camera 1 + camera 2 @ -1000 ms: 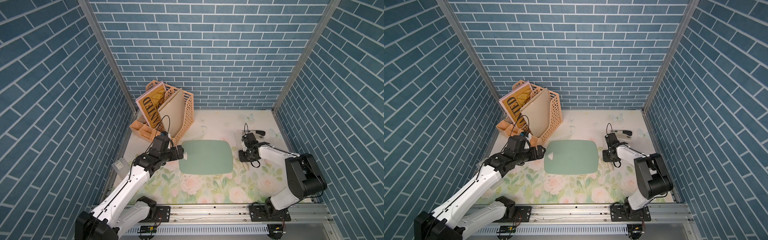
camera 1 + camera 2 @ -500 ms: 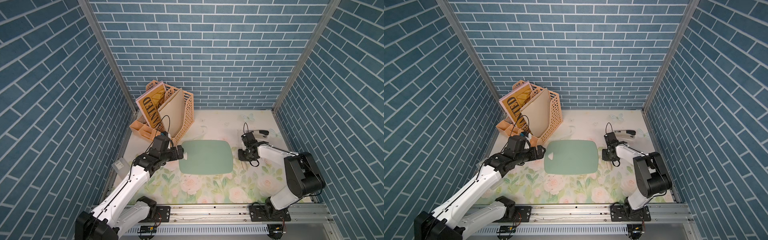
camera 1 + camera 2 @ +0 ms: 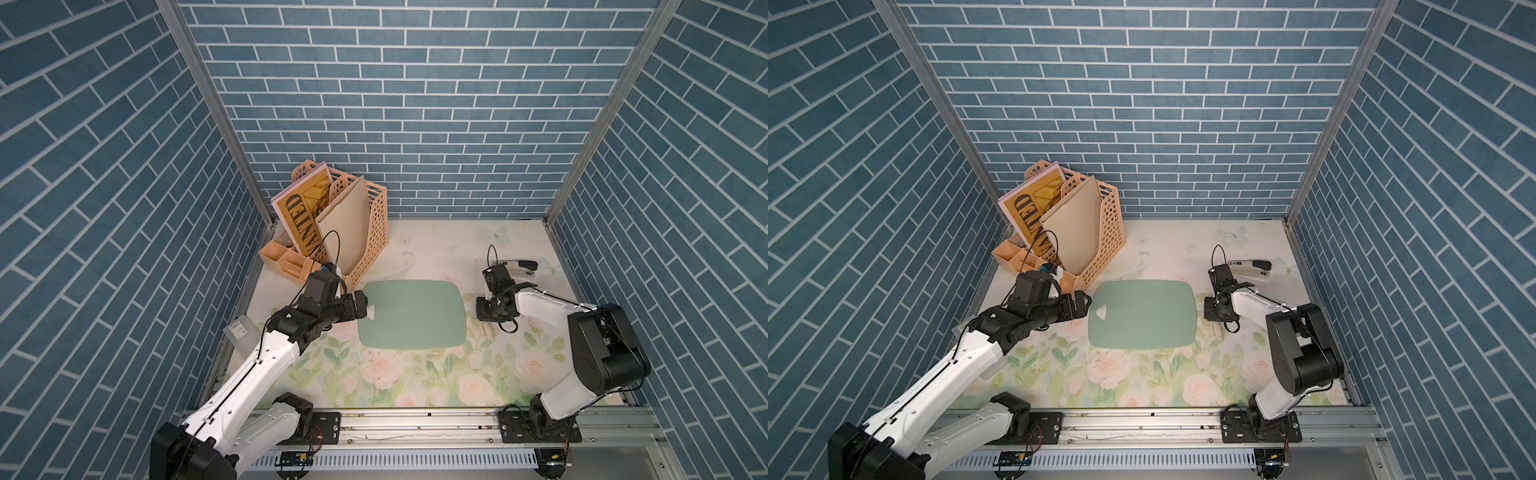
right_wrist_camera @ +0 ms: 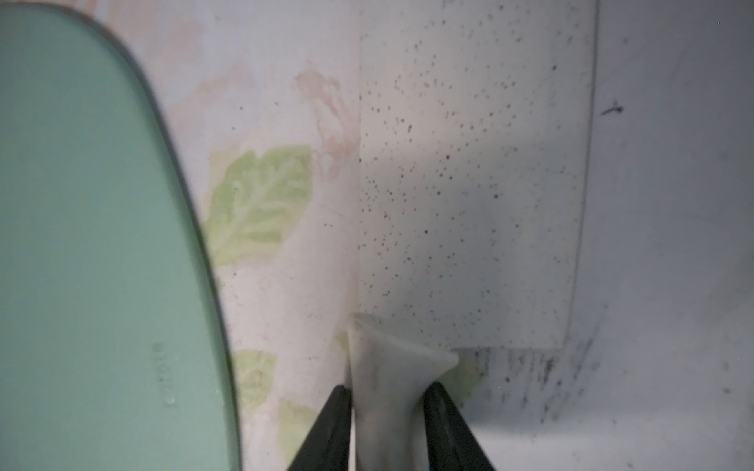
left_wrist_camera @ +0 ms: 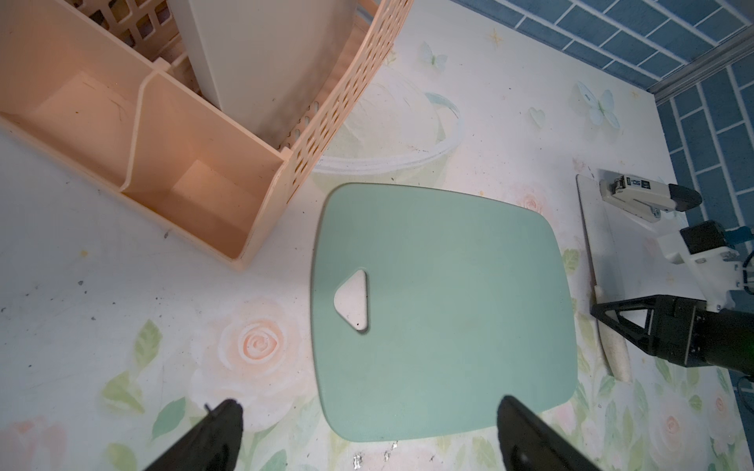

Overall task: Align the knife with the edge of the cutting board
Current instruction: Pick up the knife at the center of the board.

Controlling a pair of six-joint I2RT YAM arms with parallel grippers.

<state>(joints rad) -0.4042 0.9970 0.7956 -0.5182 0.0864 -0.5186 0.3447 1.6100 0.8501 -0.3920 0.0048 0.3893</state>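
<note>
The mint-green cutting board [image 3: 411, 316] [image 3: 1142, 311] [image 5: 440, 310] lies flat mid-table, its triangular hole toward the left arm. Just past its right short edge, with a narrow gap, lies the pale knife [image 5: 599, 244] [image 4: 469, 183]. It runs roughly along that edge, blade toward the back wall. My right gripper [image 3: 483, 309] [image 3: 1208, 309] [image 4: 387, 407] is low on the mat, shut on the knife's cream handle, with a black finger pressed on each side. My left gripper [image 3: 363, 305] [image 3: 1086, 305] [image 5: 369, 407] hovers open at the board's left edge, holding nothing.
A black-and-silver stapler [image 3: 517, 266] [image 3: 1252, 266] [image 5: 648, 195] sits just behind the right gripper. A peach file organizer [image 3: 357, 232] [image 3: 1096, 232] [image 5: 163, 142] with folders and low trays stands at the back left, close to the left arm. Brick walls close three sides.
The right wrist has shifted only slightly beside the board's right edge. The left arm and the board have not moved.
</note>
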